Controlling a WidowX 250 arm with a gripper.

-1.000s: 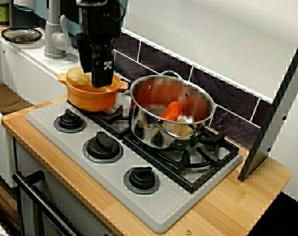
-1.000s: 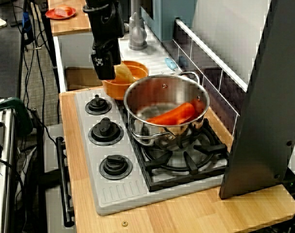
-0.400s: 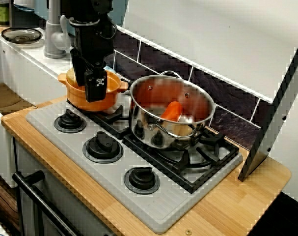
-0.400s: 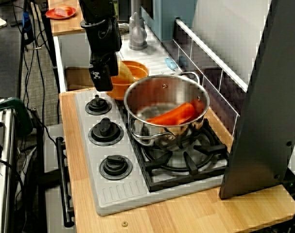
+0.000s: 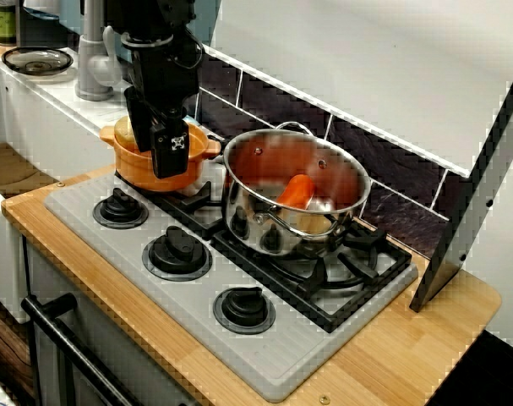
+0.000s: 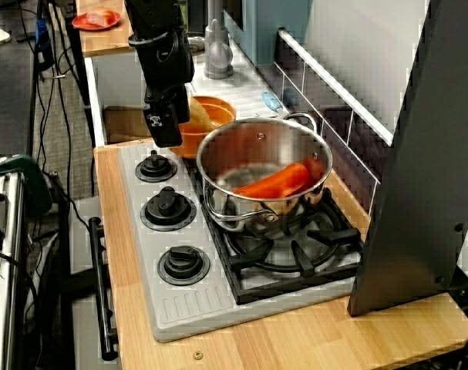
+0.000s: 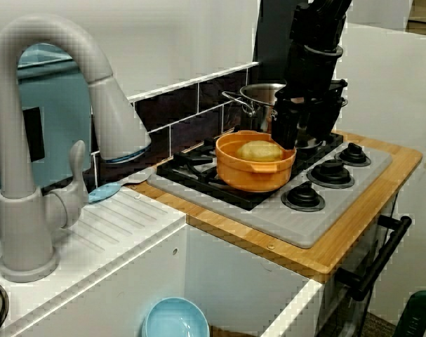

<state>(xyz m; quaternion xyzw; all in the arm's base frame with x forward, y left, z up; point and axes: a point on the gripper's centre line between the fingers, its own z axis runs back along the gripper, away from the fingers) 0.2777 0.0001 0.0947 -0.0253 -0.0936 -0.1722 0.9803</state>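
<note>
My black gripper (image 5: pixel 169 165) hangs low over the front rim of an orange pot (image 5: pixel 125 165) on the back left burner. In the view from the sink side, the gripper (image 7: pixel 304 137) stands at the pot's (image 7: pixel 255 175) far rim with its fingers spread, open and holding nothing. A yellow rounded lump (image 7: pixel 260 150) lies inside the pot, untouched. Next to it stands a steel pot (image 5: pixel 294 199) with an orange-red carrot-like piece (image 5: pixel 297 190) inside. From the raised side view, the gripper (image 6: pixel 163 139) covers the orange pot's (image 6: pixel 210 108) left side.
Three black knobs (image 5: pixel 178 249) line the stove's front. A grey faucet (image 7: pixel 30 140) and a white drainboard with a blue spoon (image 7: pixel 104 191) sit beside the stove. A dark slanted panel (image 5: pixel 476 194) leans at the right end. A blue bowl (image 7: pixel 174 319) lies in the sink.
The gripper came down from above the orange pot. The pots and their contents did not move.
</note>
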